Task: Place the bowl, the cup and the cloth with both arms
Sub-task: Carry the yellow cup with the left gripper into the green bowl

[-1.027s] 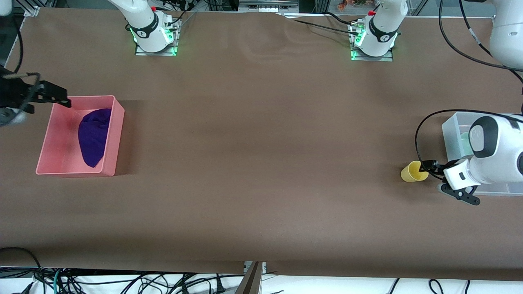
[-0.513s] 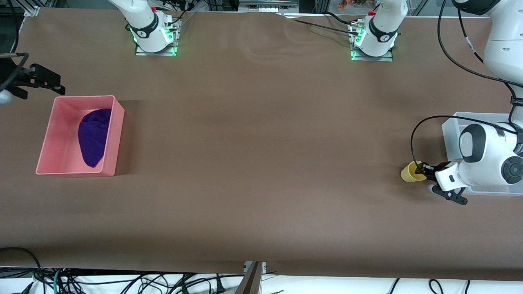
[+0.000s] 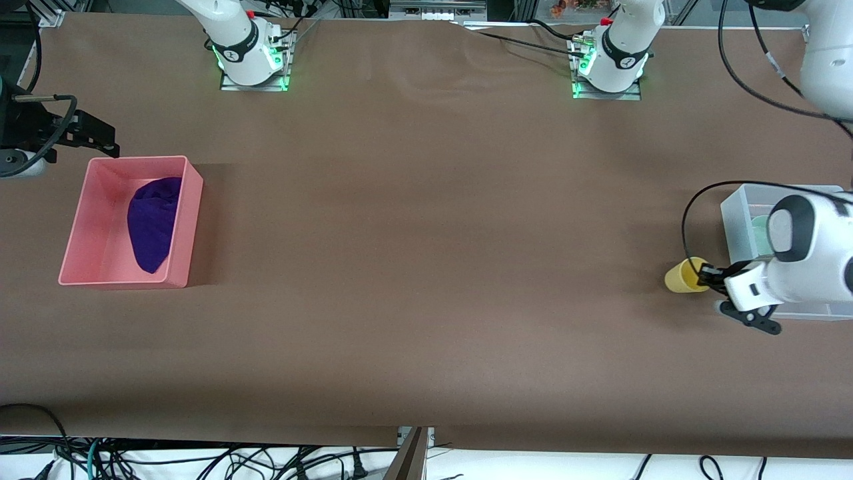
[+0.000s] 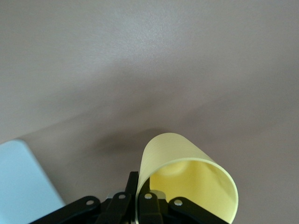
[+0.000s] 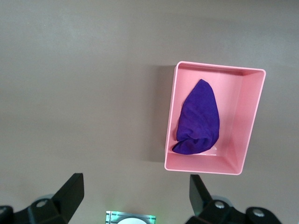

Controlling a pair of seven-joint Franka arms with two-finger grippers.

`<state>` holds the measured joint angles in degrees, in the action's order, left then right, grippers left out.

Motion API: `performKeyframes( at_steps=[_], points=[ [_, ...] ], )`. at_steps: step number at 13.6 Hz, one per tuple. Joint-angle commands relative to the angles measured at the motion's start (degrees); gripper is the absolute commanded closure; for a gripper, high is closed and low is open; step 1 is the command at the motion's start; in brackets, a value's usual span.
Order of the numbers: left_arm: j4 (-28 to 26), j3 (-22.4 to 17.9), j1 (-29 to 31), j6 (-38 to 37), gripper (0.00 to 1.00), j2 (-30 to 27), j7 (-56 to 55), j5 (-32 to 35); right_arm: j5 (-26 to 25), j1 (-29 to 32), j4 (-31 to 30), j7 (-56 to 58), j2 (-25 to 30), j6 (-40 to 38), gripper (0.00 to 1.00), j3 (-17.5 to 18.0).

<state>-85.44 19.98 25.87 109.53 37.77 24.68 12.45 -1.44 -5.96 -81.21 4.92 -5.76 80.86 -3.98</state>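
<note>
Now the left gripper (image 3: 705, 275) pinches the cup (image 3: 681, 275) by its rim wall, one finger inside and one outside, with the cup upright beside the clear bin (image 3: 733, 223). The bowl (image 3: 760, 232) already sits in that bin, partly hidden by the arm. To finish well, I judge the cup should be lifted clear of the bin wall before it swings over, then released low and upright next to the bowl. The right gripper (image 5: 135, 196), spread wide, waits above the desk (image 3: 426, 267) near the pink bin (image 3: 193, 200), where the cloth (image 3: 153, 223) lies.
</note>
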Motion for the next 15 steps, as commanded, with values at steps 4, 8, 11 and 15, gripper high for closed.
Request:
performKeyframes(
  at_steps=[4,8,11,15],
  points=[
    [3.4,-1.1,5.0,-9.9,1.0,-6.7,10.9,1.7,-1.2,-0.1,1.2,-0.8,-0.5,-0.1,0.0,0.9],
    [0.0,-1.1,14.5,-8.4,1.0,-3.9,20.6,4.2,-1.4,-0.1,1.2,-0.8,-0.6,0.1,0.0,0.9],
    [-3.3,-1.1,18.7,-2.1,1.0,-2.3,25.6,4.4,-1.4,-0.1,1.2,-0.7,-0.7,0.2,0.0,0.9],
    [-3.2,-1.1,20.2,-0.6,0.52,0.1,26.7,5.2,-1.4,-0.1,1.2,-0.8,-0.7,0.2,0.0,1.0]
  ],
)
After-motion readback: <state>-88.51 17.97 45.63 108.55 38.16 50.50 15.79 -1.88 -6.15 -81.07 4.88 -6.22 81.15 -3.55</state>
